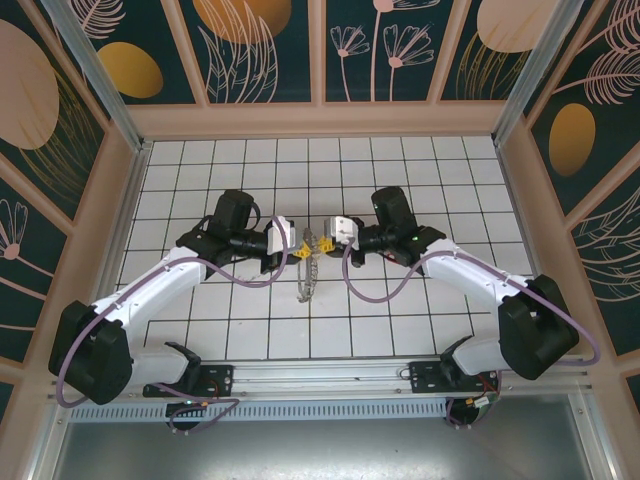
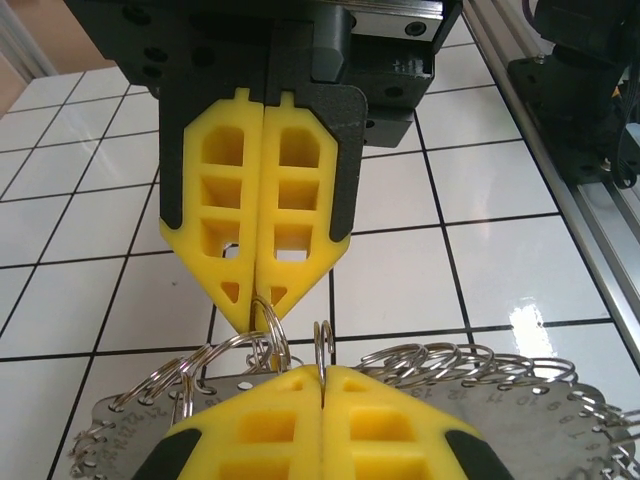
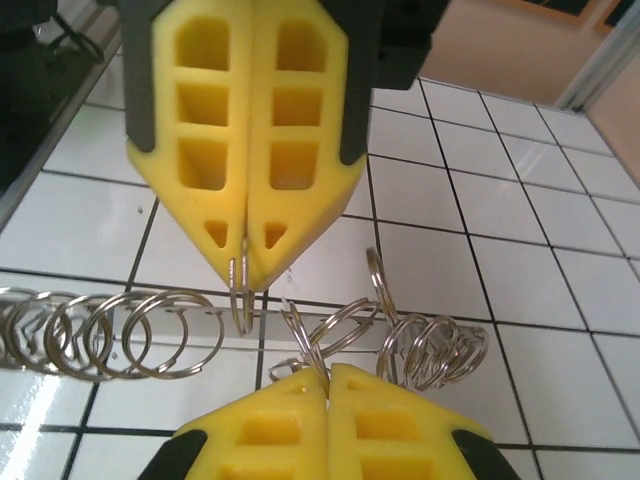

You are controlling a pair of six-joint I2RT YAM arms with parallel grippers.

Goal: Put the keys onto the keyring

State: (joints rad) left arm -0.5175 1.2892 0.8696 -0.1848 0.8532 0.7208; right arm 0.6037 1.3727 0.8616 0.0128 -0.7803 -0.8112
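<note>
While both arms reached inward over the white tiled table (image 1: 200,330), the work sat at its middle, well apart from the walls. The left arm (image 1: 150,300) and right arm (image 1: 470,280) met nose to nose there. The keyring (image 1: 308,280) was between and just below their tips, running back toward the bases. Whether its near end rested on the tiles or hung free I could not tell. Its grey band (image 2: 575,430) showed stamped numbers, and a fringe of small wire rings fanned along its edge.

The left gripper (image 3: 245,272) was clenched, its yellow fingers pinching one ring (image 3: 240,300) at the very tip. The right gripper (image 2: 260,312) was likewise clamped tight, on a neighbouring ring (image 2: 272,335). The two tips faced each other, just beside one another. Neither pinched ring carried a key.

By my reading, this was the stage of steadying the keyring and singling out a ring, with no threading of the keys begun, so the task looked barely under way. The next move would likely call for one gripper to keep its hold as an anchor. The other would let go, fetch a key, and bring its hole to the ring's split end. That would need very fine alignment. The wire was thin and could twist or slip between the soft fingers, and the loose neighbouring rings could crowd the opening.
</note>
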